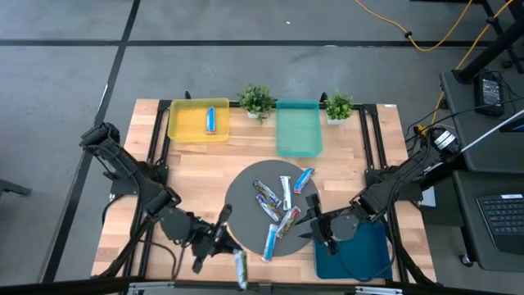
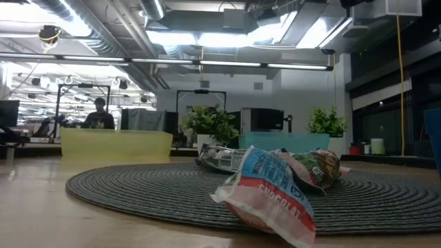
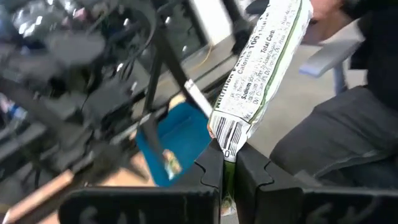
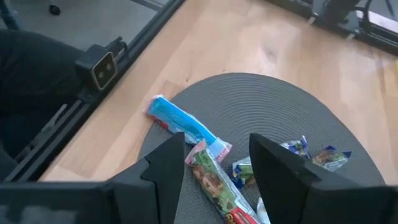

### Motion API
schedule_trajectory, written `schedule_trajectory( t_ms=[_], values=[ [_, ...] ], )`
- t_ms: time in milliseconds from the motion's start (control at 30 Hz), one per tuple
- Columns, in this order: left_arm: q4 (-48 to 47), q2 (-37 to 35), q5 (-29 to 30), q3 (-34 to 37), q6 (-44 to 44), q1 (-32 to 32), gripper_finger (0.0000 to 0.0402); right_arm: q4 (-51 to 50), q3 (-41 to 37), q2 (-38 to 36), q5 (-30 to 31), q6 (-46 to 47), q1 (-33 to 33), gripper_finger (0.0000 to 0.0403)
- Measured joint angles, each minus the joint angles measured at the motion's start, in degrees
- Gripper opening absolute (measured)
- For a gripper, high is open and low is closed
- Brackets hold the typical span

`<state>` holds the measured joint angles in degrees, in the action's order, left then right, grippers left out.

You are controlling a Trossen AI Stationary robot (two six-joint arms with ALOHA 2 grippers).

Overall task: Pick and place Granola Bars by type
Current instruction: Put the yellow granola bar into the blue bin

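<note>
As left claw (image 3: 229, 180) tilts, it grips bar (image 3: 264, 68).

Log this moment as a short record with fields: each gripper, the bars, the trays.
left gripper: at the table's front edge, shut on a green-and-white bar
right gripper: open, hovering at the mat's right edge above the bars
round grey mat: holds the loose granola bars, about six, blue-and-white and reddish ones
yellow tray: one blue bar inside
teal tray: no bars visible
blue tray: front right, partly under the right arm
</note>
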<state>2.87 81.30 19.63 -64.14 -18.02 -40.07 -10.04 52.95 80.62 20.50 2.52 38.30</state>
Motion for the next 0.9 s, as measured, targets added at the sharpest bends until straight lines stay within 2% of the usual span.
schedule_trajectory(
  t_ms=[200,367,467,733,900],
  values=[
    [-1.4,2.3,1.0,0.0,0.9,4.3,0.0004,2.2,0.0,0.0,-1.2,-1.7,0.0,0.0181],
    [-1.4,3.4,1.9,0.0,1.4,7.5,0.0005,8.5,0.0,0.0,-1.3,-6.7,-1.5,0.0186],
    [-1.3,3.4,1.9,0.0,1.4,8.7,0.0005,12.2,0.0,0.0,-2.9,-10.6,-2.6,0.0209],
    [-1.3,3.4,2.3,0.0,0.4,9.2,0.0006,20.1,0.0,0.0,-4.8,-15.6,-6.2,0.0305],
    [-1.4,3.4,4.3,0.0,0.3,9.2,0.0005,26.3,0.0,0.7,-11.6,-18.3,-7.5,0.032]
  ],
)
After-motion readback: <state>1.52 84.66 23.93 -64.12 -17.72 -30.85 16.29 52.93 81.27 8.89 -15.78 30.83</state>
